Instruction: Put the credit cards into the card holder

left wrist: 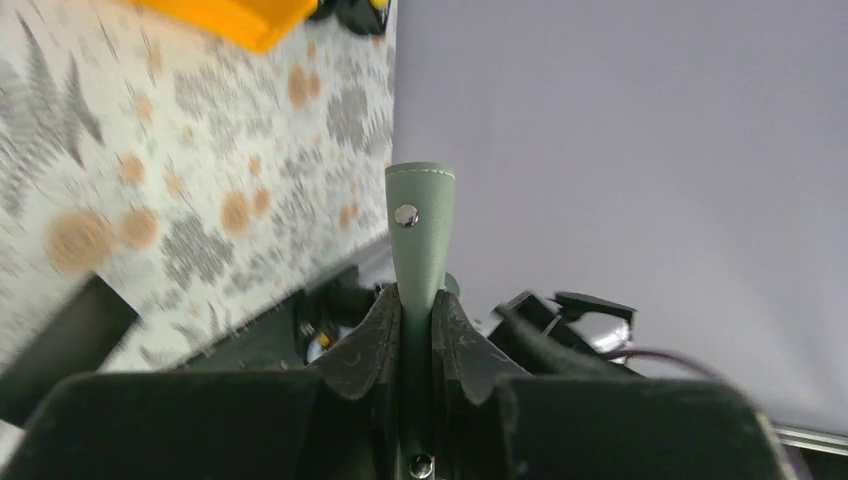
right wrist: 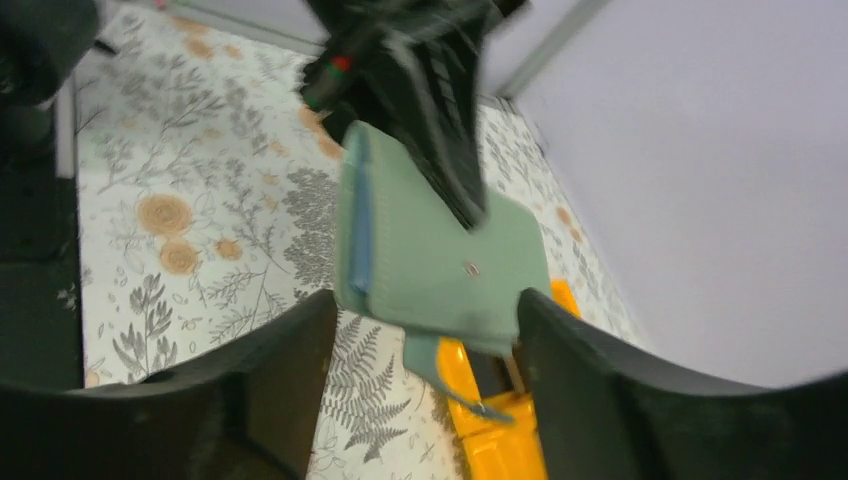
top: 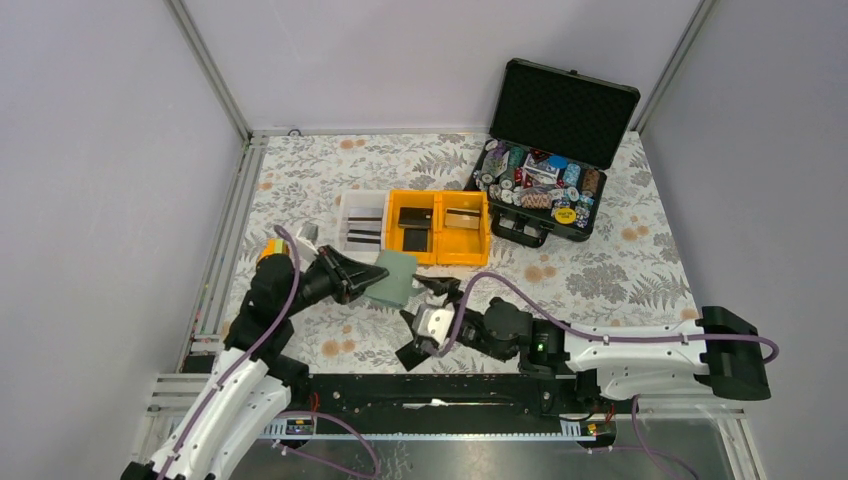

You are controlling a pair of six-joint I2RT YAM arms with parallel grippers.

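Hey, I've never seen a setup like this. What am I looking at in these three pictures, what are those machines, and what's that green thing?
These are two robot arms bolted to the near edge of a table, each ending in a two-finger gripper. The wide picture looks down from above and behind them. The other two come from small cameras on each wrist.

The left gripper is clamped shut on a sage-green card holder, which seems lifted off the flowered tablecloth. The right gripper is open. In its own view its fingers sit either side of the holder without gripping it.

Farther back are yellow bins and a white bin holding dark credit cards, plus an open black case of poker chips.
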